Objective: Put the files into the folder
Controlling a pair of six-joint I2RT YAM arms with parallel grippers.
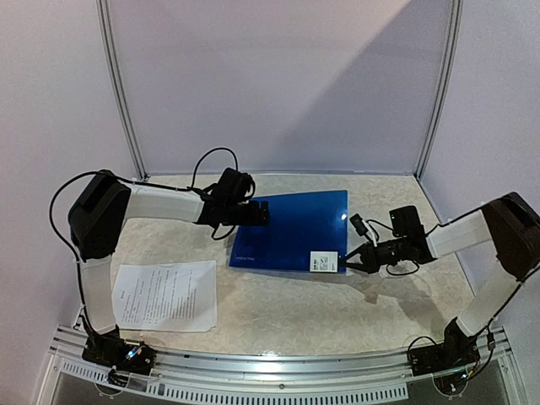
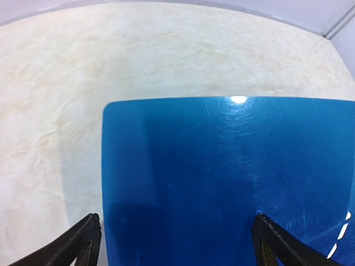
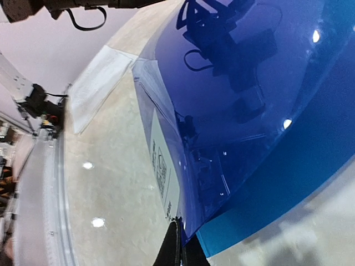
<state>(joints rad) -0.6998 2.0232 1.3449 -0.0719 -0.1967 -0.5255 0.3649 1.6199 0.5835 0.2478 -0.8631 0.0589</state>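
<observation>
The blue folder (image 1: 291, 226) is seen lying on the marbled table (image 1: 278, 308) near its middle, with its long sides running left to right. The right gripper (image 1: 344, 262) is found at the folder's near right corner, just beside the white label (image 1: 321, 261). In the right wrist view its jaws are pressed together on the edge of the cover, so that the corner is pinched between them. There the cover is seen bowed upward and parted from the brighter blue leaf beneath it (a dark reflection of the arm is carried on its glossy surface). The left gripper (image 1: 256, 215) is held over the folder's far left part. In the left wrist view its two dark fingers (image 2: 83, 244) are spread wide, and nothing is held between them; only the folder's surface is seen below. Whether that surface is touched cannot be told. The files (image 1: 164, 295) are laid flat on the table near the left arm's base, a little apart from the folder, printed side up.
</observation>
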